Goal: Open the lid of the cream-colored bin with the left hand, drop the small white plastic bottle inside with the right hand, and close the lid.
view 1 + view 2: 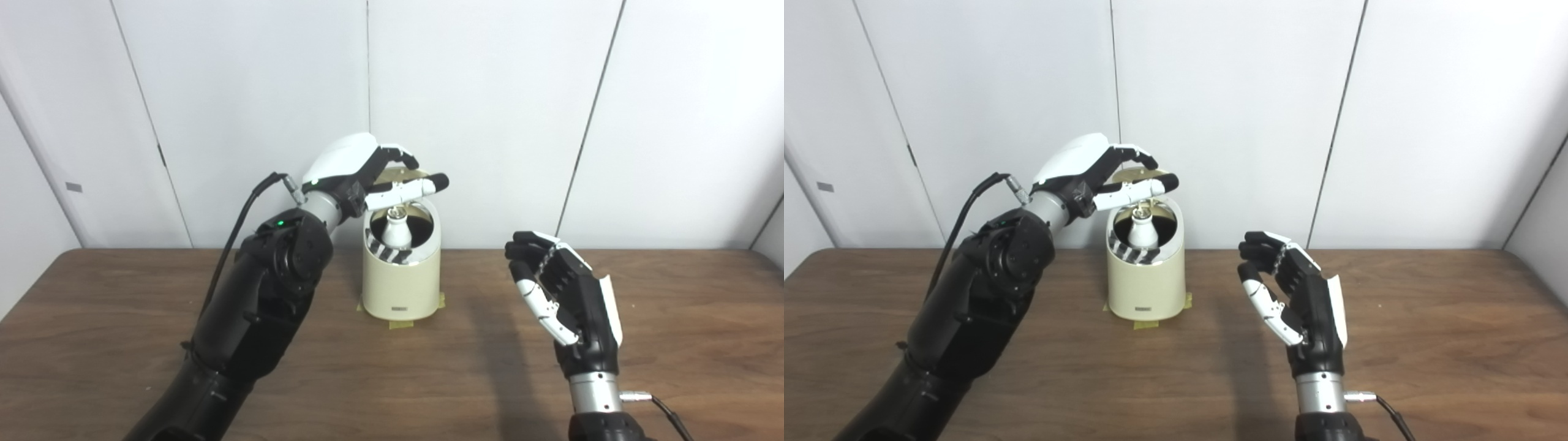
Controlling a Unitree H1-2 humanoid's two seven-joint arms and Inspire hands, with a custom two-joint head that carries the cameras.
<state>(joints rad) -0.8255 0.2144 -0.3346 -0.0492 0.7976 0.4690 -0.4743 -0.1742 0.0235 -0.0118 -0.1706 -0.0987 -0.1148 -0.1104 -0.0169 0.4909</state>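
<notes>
Both head cameras overlook one table frontally.

A brown wooden table carries everything. Toward twelve o'clock, near its far edge and a little left of center, stands the cream-colored bin, upright. Pieces of yellowish tape lie flat on the wood, touching the bin's base at six, three and nine o'clock.

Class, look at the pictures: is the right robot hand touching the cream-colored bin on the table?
Apart. The left eye view shows bare wooden table between the right robot hand and the cream-colored bin; the hand is only partly open and holds nothing.
</notes>
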